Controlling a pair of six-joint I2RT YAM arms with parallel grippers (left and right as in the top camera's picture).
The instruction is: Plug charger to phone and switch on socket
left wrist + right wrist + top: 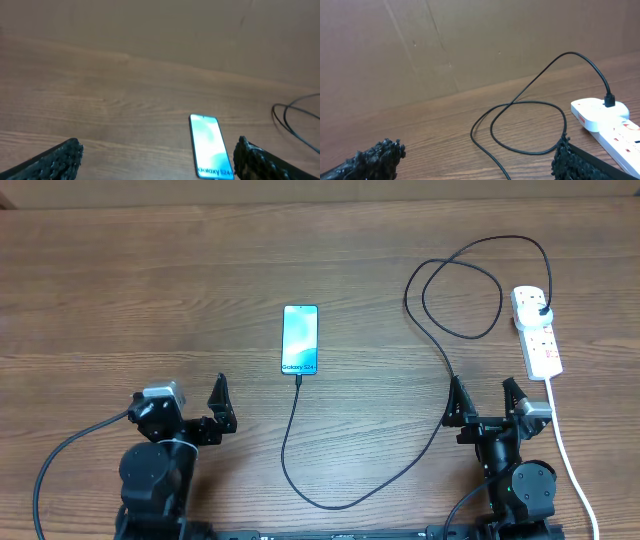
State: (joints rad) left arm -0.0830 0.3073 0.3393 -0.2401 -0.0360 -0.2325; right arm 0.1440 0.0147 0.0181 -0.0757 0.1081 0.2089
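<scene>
**Both grippers open and empty, cable runs phone to strip**

Wooden table (150, 290) appears in all views.

The left gripper (157, 159) sits at the near left edge with jaws spread wide and nothing between them. In the overhead view only one of its fingers is clear. The right gripper (483, 398) sits at the near right, also wide open and empty.

The charger (290, 450) sags in a long curve between the arms and passes close by the right gripper. It loops mid-right, then arcs to the socket (537, 330) at the far right. Its black plug (541, 310) sits in the outlet at the socket's far end. The thick white cord (570, 460) runs down past the right arm and off frame.

In the right wrist view the socket is cut off by the finger and the frame edge. The red switch marks are too small to read as on or off.

The phone (300, 340) lies flat at centre with its screen lit. The cable tip (299, 378) meets its near end by the "Galaxy S24" text; I can't tell whether it is fully seated. In the left wrist view the phone's near end is cropped.
</scene>
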